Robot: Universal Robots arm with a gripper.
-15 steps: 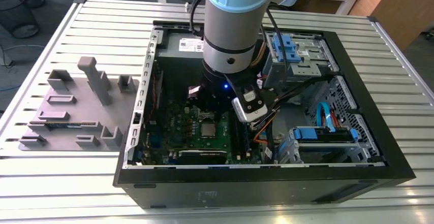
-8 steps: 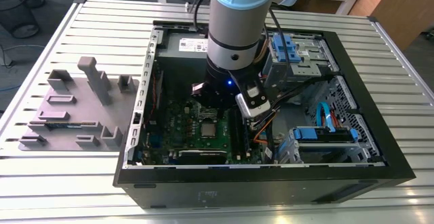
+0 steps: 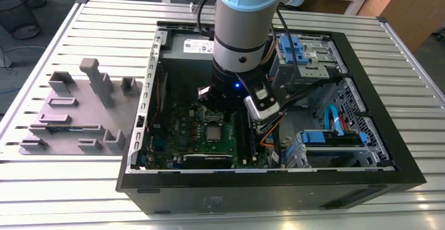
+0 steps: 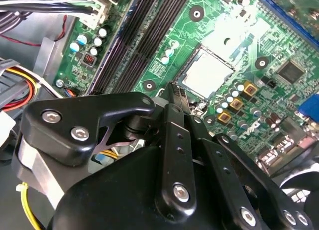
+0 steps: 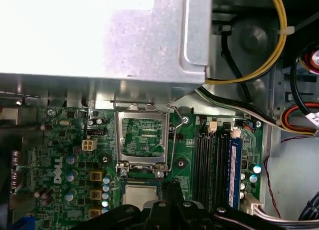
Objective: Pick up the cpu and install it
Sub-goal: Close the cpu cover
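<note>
Black-linked gripper (image 4: pixel 175 93) hangs just beside the small flat silver-topped square cpu (image 4: pixel 207 74), seated on the green circuit board (image 4: pixel 214 5). It is clenched, holding nothing. I judge the chip light, rigid and fragile; take it by opposite edges.

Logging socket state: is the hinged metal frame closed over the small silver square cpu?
No, in the first wrist view the hinged metal frame lies flipped open beside the uncovered silver square cpu.
</note>
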